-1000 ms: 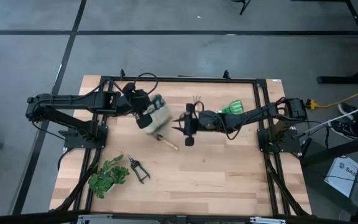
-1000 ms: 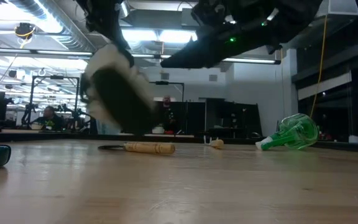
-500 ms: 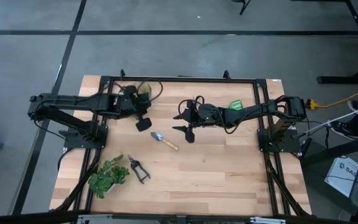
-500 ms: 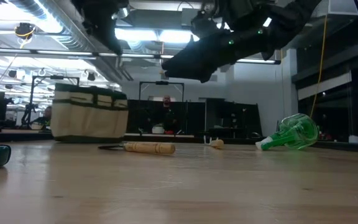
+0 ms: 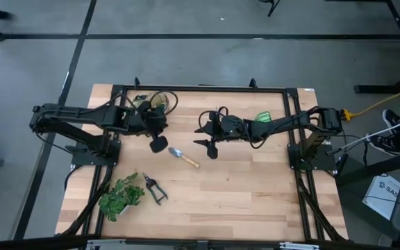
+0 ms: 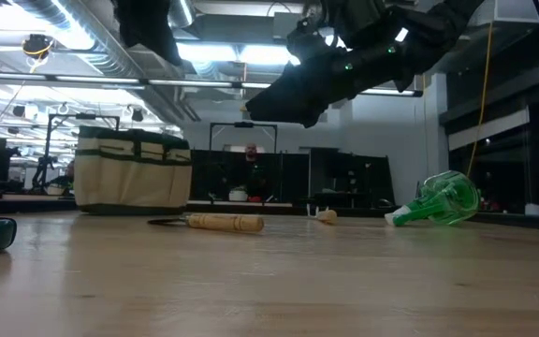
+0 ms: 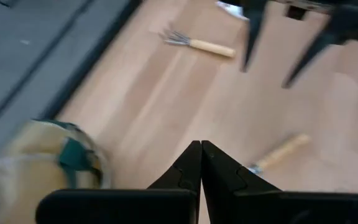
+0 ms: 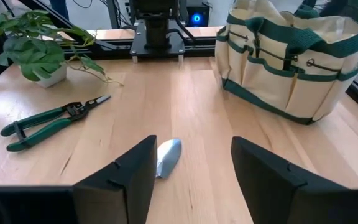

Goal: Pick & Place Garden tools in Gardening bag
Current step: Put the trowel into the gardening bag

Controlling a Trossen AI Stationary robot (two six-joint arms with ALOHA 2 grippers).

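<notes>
The gardening bag (image 5: 155, 104), cream with green trim, stands upright on its base at the far left, also in the low view (image 6: 134, 170) and right wrist view (image 8: 291, 56). My left gripper (image 5: 160, 144) is shut and empty, just nearer than the bag, raised (image 7: 201, 150). The wooden-handled trowel (image 5: 182, 157) lies flat mid-table. My right gripper (image 5: 207, 148) is open and hovers just right of it, its blade (image 8: 168, 155) ahead between the fingers. The rake (image 5: 219, 112), green spray bottle (image 5: 261, 119) and shears (image 5: 153, 187) lie on the table.
A leafy potted plant (image 5: 121, 197) stands at the near left corner beside the shears (image 8: 48, 121). The spray bottle (image 6: 443, 198) lies on its side at the far right. Bare wood (image 5: 255, 194) lies toward the near right.
The bag hung tilted from my left gripper above the trowel a second ago. It has gone toward the far edge and now stands upright on the table, free of the gripper. My left gripper stays raised near it. My right gripper has turned a little toward the trowel.
</notes>
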